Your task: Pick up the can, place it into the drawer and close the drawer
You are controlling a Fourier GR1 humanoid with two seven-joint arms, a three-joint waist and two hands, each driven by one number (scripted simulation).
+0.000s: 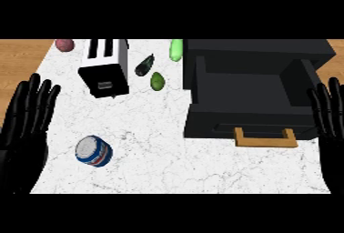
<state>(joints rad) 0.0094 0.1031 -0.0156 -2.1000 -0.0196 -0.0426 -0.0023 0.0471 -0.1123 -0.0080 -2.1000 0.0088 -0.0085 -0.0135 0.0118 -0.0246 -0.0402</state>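
A blue can (93, 150) with a grey lid stands on the white marble counter (168, 168) at the lower left. The black drawer (250, 88) at the upper right is pulled open, with a wooden handle (265, 138) on its front; its inside looks dark and bare. My left hand (23, 123) rests open at the left edge, fingers up, a little left of the can and not touching it. My right hand (332, 120) rests open at the right edge, beside the drawer's right side.
A black and white toaster (105, 67) stands at the back left. Near it lie a dark eggplant (144, 65), a green avocado (157, 81), a light green cucumber (176, 50) and a reddish vegetable (64, 44). Wooden floor shows past the counter's corners.
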